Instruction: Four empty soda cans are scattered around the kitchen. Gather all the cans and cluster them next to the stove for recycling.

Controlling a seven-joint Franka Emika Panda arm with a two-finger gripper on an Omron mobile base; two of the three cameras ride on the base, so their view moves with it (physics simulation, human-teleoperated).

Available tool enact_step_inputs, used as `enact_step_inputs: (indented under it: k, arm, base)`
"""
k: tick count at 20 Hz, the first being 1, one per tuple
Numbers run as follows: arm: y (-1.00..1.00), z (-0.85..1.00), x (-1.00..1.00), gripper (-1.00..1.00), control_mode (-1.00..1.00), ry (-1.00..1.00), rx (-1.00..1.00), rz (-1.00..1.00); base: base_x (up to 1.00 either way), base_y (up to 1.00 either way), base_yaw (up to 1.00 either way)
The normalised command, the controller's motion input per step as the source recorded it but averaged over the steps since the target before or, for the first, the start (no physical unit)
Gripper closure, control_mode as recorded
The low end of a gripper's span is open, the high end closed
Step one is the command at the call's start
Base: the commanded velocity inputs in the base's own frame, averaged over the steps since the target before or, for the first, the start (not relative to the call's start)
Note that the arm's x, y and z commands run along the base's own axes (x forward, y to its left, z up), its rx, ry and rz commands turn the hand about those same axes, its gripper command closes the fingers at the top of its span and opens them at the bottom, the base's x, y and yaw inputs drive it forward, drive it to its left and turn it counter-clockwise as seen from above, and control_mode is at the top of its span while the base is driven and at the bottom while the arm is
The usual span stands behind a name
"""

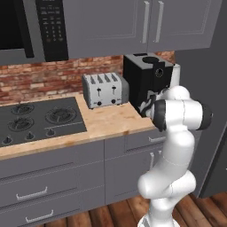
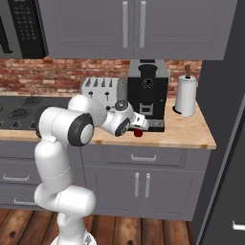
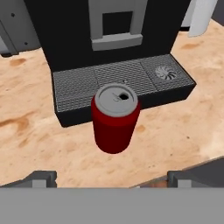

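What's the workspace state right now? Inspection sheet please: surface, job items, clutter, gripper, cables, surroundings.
Surface: wooden counter, toaster between stove and coffee machine.
Job's things: one soda can upright on the counter, just in front of the coffee machine's drip tray; stove at the left, no cans beside it.
Clutter: toaster, paper towel roll.
Gripper: gripper open, short of the can, not touching.
Cables: nothing seen.
Surroundings: brick backsplash, grey cabinets, microwave.

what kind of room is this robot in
A home-style kitchen, simulated: a black gas stove set in a wooden counter, with a toaster and coffee machine against a brick wall.
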Motion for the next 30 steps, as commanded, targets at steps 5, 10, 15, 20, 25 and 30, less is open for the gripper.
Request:
enact_step_inputs:
  k: [5,10,15,20,25,30]
  arm:
    - [-0.11,-0.06,0.12,-1.0,-1.0,-0.02,0.0,0.0]
    - [-0.06,-0.04,0.16,-1.0,-1.0,0.0,0.0,0.0]
    - [-0.01,-0.02,0.08,-1.0,-1.0,-0.01,0.0,0.0]
    - [0.0,-0.01,0.07,-1.0,-1.0,0.0,0.0,0.0]
    - [0.0,-0.03,0.14,-1.0,-1.0,0.0,0.0,0.0]
    - [0.0,-0.01,0.23,-1.0,-1.0,0.0,0.0,0.0]
  base:
    - [0.0,0.0,0.0]
    - [0.0,0.0,0.0]
    - [0.0,0.0,0.0]
    - [0.0,0.0,0.0]
    - [0.0,0.0,0.0]
    - [0.0,0.0,0.0]
